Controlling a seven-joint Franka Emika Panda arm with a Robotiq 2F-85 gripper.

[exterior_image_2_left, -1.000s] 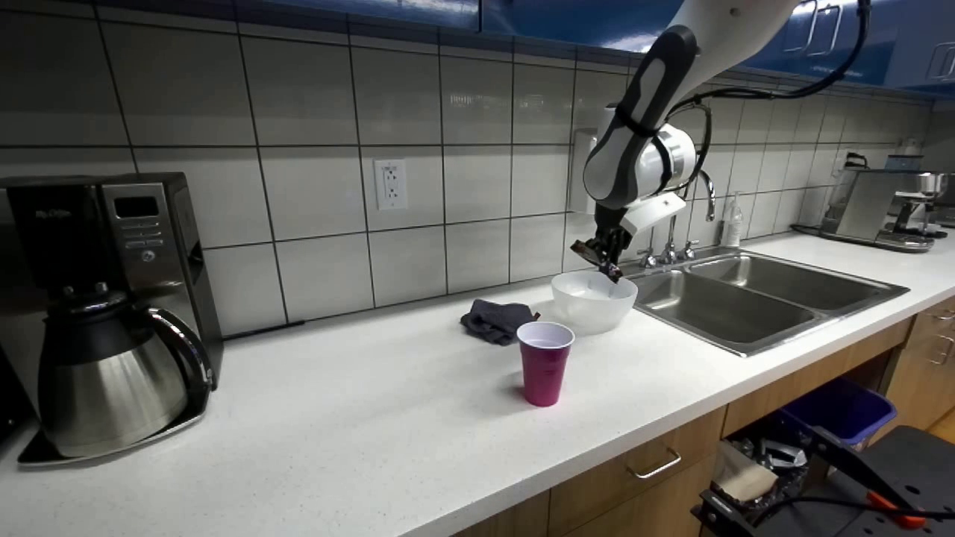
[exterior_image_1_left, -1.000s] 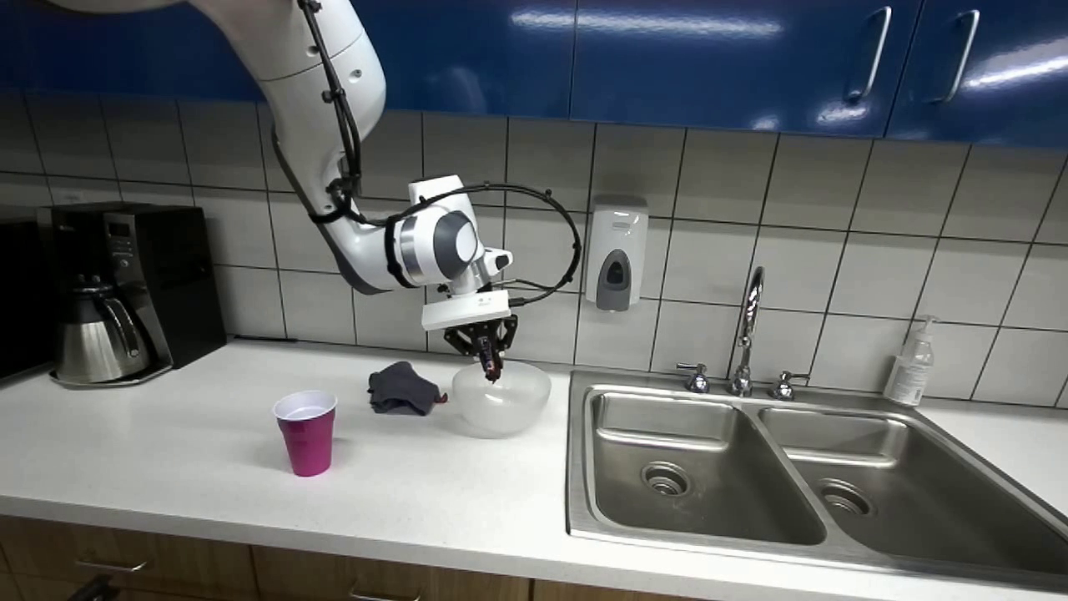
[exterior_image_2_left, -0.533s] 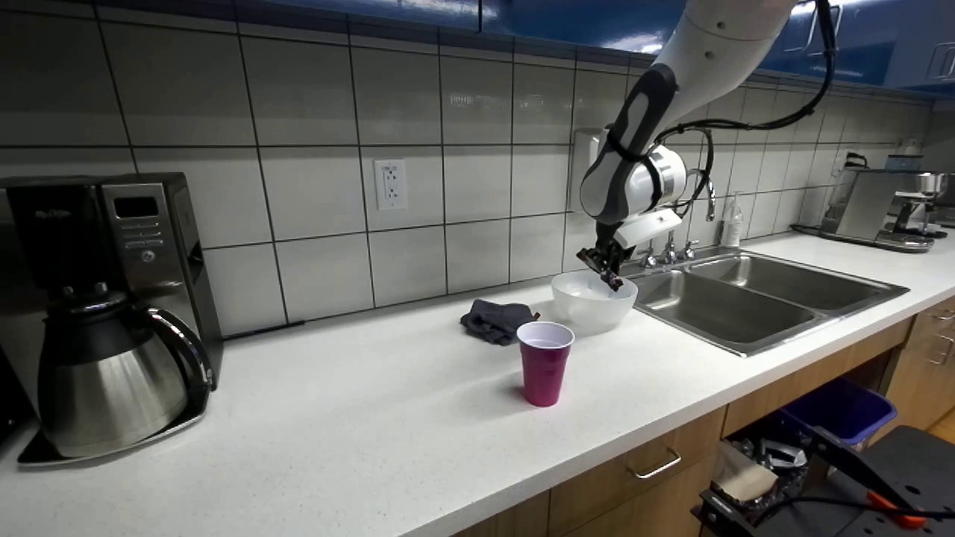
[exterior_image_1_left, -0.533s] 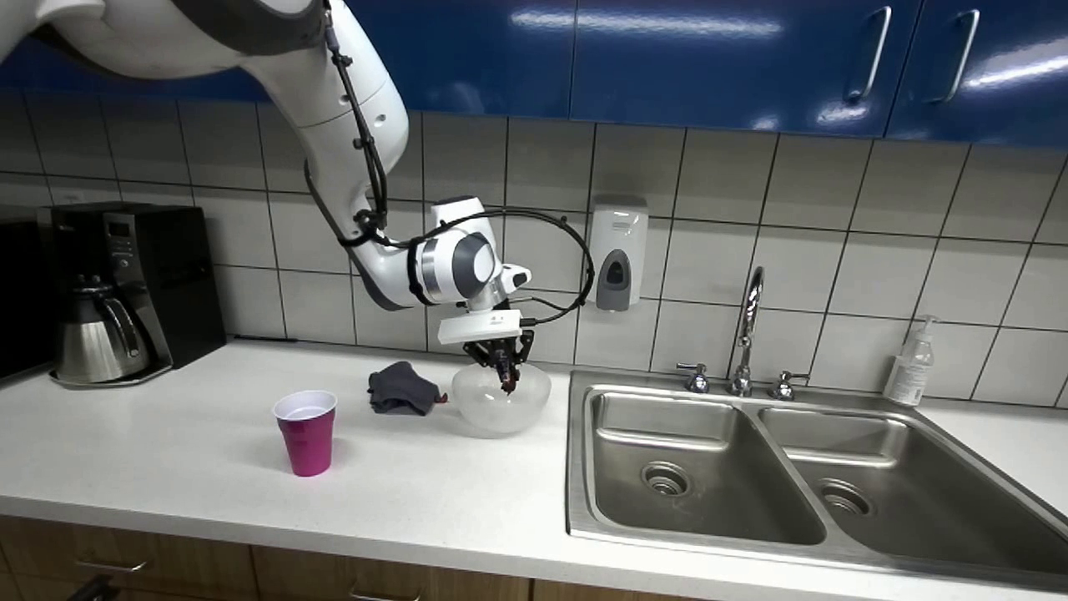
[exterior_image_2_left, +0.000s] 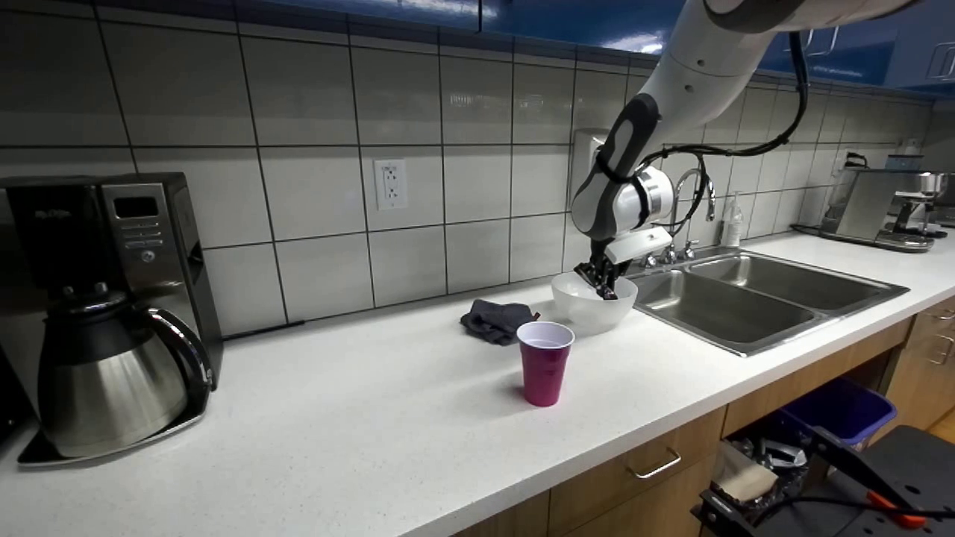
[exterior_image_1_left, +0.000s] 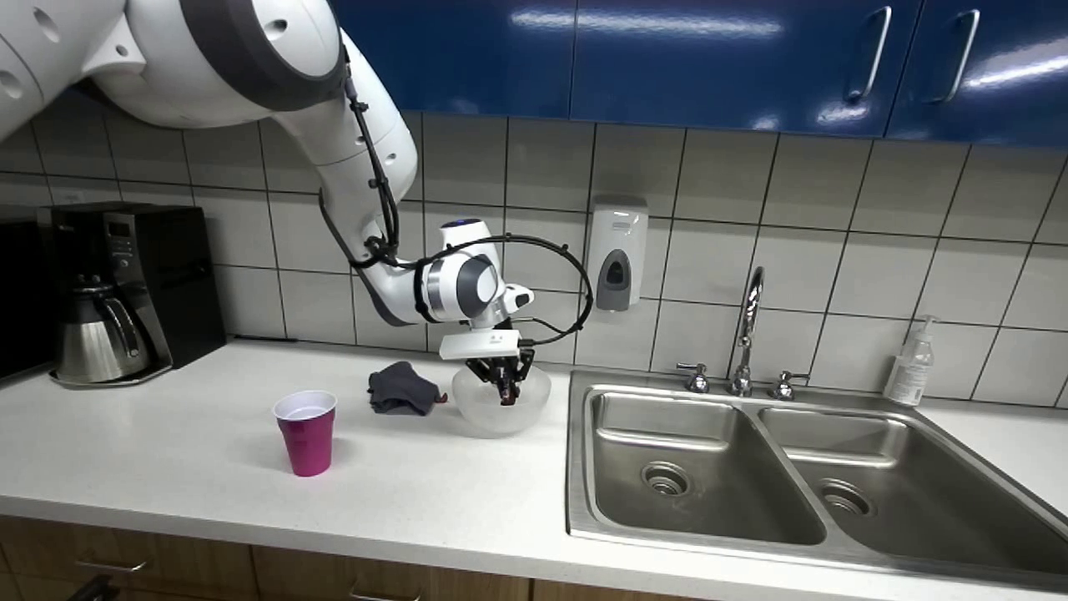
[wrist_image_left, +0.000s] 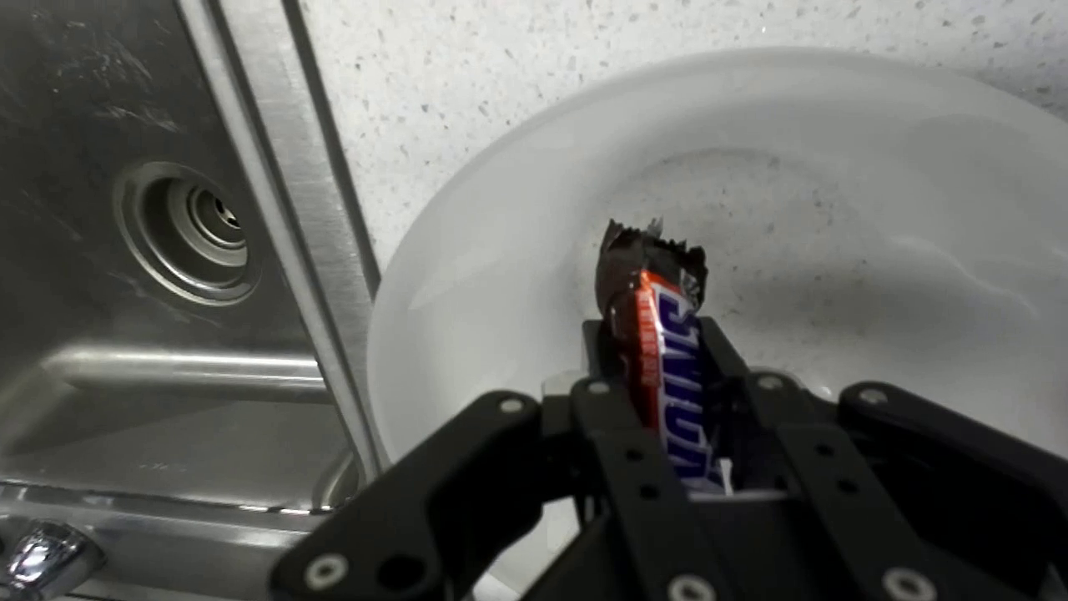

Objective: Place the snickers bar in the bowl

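Note:
The snickers bar (wrist_image_left: 667, 359), in a brown wrapper with a red edge and blue letters, stands lengthwise between the fingers of my gripper (wrist_image_left: 652, 334). The fingers are shut on its sides, and its crimped end sticks out past the fingertips. The frosted white bowl (wrist_image_left: 492, 292) lies beneath, and the bar's end is over its inside. In both exterior views my gripper (exterior_image_1_left: 504, 380) (exterior_image_2_left: 601, 280) points down at the mouth of the bowl (exterior_image_1_left: 531, 409) (exterior_image_2_left: 586, 312). The bar shows there only as a small dark tip. I cannot tell whether it touches the bowl.
A dark crumpled cloth (exterior_image_1_left: 402, 390) lies beside the bowl. A magenta cup (exterior_image_1_left: 309, 442) (exterior_image_2_left: 545, 369) stands nearer the counter's front edge. The steel double sink (exterior_image_1_left: 578, 476) borders the bowl's other side. A wall soap dispenser (exterior_image_1_left: 617, 255) and a coffee maker (exterior_image_2_left: 149, 224) stand farther off.
My gripper has moved down with the bar still held, from above the bowl's rim to its mouth, and slightly toward the sink. The bowl, cup and cloth have not moved.

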